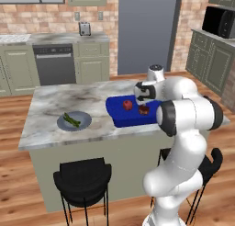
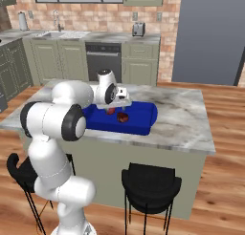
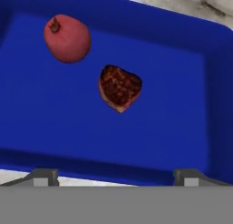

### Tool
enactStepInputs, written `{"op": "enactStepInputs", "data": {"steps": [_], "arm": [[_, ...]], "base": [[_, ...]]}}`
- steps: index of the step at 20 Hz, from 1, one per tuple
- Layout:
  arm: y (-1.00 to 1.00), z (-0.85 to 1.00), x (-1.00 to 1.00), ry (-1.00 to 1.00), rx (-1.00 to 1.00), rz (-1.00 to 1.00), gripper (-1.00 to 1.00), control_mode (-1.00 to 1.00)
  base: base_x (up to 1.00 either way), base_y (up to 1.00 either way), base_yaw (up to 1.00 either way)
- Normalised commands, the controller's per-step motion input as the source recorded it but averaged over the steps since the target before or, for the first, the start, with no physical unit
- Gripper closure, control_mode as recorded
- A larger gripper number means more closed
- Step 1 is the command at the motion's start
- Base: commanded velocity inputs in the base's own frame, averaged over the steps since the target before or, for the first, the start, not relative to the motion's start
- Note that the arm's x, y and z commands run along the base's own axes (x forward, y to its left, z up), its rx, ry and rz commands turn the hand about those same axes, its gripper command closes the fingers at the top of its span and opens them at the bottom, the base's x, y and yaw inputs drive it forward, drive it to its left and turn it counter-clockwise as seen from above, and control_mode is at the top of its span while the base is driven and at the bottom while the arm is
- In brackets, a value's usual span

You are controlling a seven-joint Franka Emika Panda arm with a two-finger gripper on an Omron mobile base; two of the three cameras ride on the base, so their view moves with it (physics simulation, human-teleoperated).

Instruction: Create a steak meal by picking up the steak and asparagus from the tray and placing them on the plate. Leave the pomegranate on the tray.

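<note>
While the asparagus [image 1: 71, 120] lies on the plate [image 1: 85, 125], the open, empty gripper [image 3: 116, 175] hangs above the tray [image 3: 182, 127], steak [image 3: 119, 88] directly ahead between its fingertips' lines.

Gripper [image 3: 116, 180] hangs above the tray [image 3: 182, 104], fingertips spread wide, well clear of the floor of the tray.

Steak [image 3: 120, 88] lies alone on open blue floor, bare tray on every side of it. Pomegranate [image 3: 67, 38] sits near it but apart, a visible gap between the two.

Raised rim runs all round the tray; the steak lies well inside it.

Left of the tray, a stretch of bare marble counter [image 1: 46, 105] leads to the plate [image 1: 83, 121]. Asparagus [image 1: 71, 120] lies across the plate's middle; rim areas beside the stalks are bare.

Two black stools [image 1: 82, 177] stand below the counter's near edge.
</note>
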Motion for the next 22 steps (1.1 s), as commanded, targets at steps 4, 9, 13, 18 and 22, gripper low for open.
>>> {"op": "enactStepInputs", "data": {"steps": [4,9,13,18,22], "arm": [[-0.40,-0.21,0.28,0.01,0.03,0.09,-1.00,-1.00],[-0.06,-0.22,0.39,0.01,0.05,0.01,-1.00,-1.00],[0.00,-0.28,0.23,0.00,0.07,0.00,-1.00,-1.00],[0.03,-0.25,0.07,0.00,0.06,0.00,-1.00,-1.00],[0.05,-0.35,0.08,0.00,0.00,0.00,-1.00,-1.00]], "base": [[0.00,0.00,0.00],[0.00,0.00,0.00],[0.00,0.00,0.00],[0.00,0.00,0.00],[0.00,0.00,0.00]]}}
